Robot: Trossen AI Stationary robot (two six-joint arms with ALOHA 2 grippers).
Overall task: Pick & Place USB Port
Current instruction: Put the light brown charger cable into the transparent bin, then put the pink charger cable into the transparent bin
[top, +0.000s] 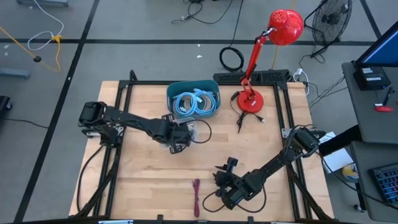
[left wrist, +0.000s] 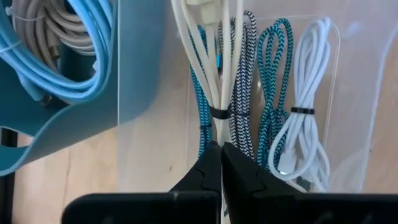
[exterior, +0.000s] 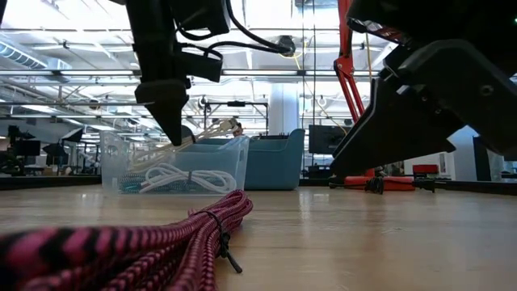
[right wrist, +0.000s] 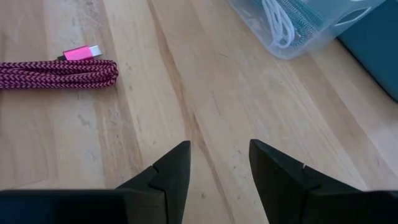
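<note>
The left end effector (left wrist: 221,158), at frame centre in the high view, is pinching a beige cable bundle (left wrist: 219,68) over the clear bin (left wrist: 348,93), needing release next, while the right end effector (right wrist: 219,163) is waiting partly open near the pink cable (right wrist: 59,73)

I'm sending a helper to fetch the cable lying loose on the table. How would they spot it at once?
Start at the wooden table and go to its front edge, away from the red lamp. The pink cable lies there coiled in a tied bundle, left of the right claw. It alone lies outside the bins, with pink-and-black braid and a pink plug.
</note>
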